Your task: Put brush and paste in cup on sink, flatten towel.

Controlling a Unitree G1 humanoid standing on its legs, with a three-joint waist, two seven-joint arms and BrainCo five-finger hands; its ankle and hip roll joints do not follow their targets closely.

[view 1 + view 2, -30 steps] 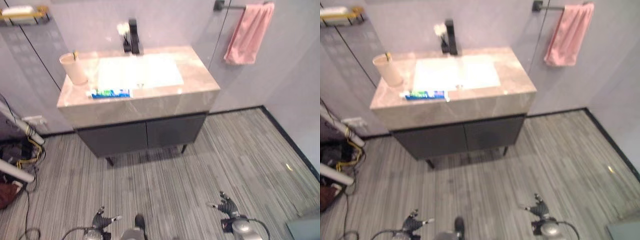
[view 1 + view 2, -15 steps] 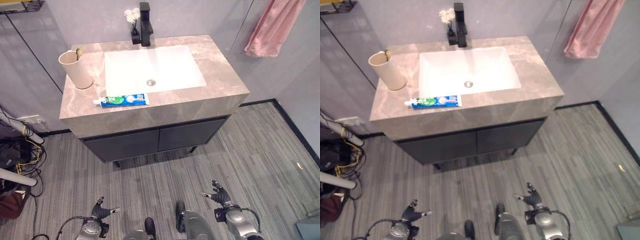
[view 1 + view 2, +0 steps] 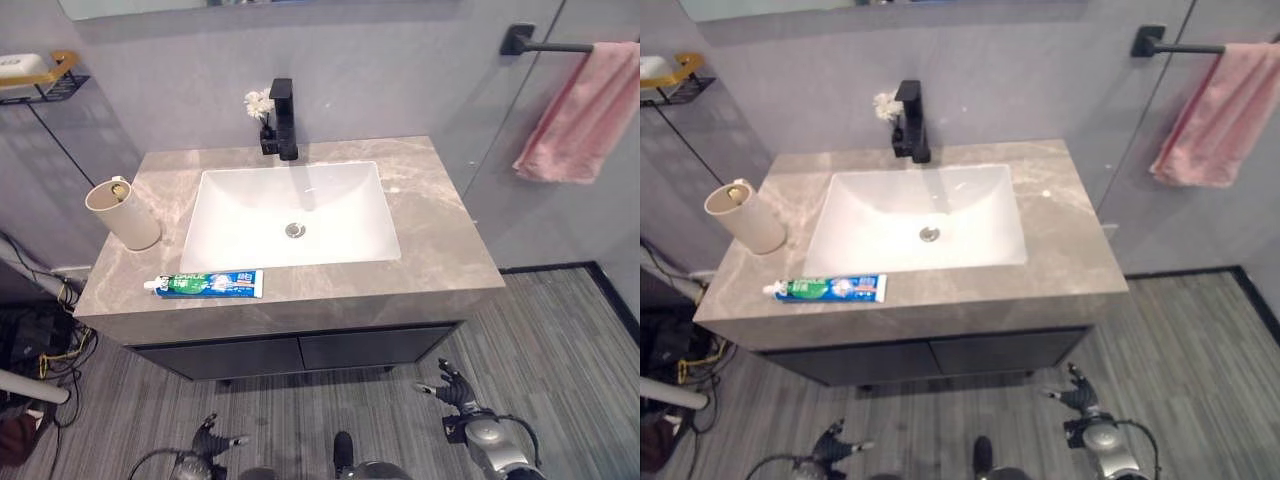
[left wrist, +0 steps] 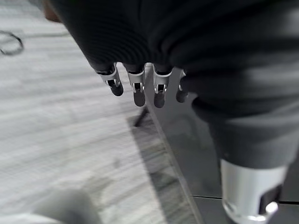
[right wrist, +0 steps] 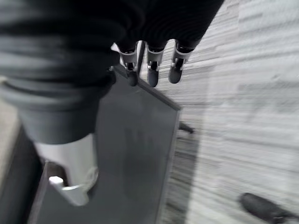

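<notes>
Standing on the left of the surface (image 3: 420, 215), the cup (image 3: 125, 213) has the brush (image 3: 119, 187) poking out, so that bit looks done. Paste (image 3: 205, 284) lies flat near the front edge, just right of the cup, easy to grab. Sink (image 3: 290, 215) sits in the middle w/ the tap (image 3: 284, 120) behind. Left hand (image 3: 212, 441) & right hand (image 3: 458, 389) hang low, fingers loose, holding nothing. Towel (image 3: 585, 115) hangs bunched on its bar (image 3: 545, 44), far right.

Countertop (image 3: 440, 235) right of the basin (image 3: 290, 215) lies bare; cup (image 3: 122, 213) and toothpaste (image 3: 205, 284) crowd the left.
</notes>
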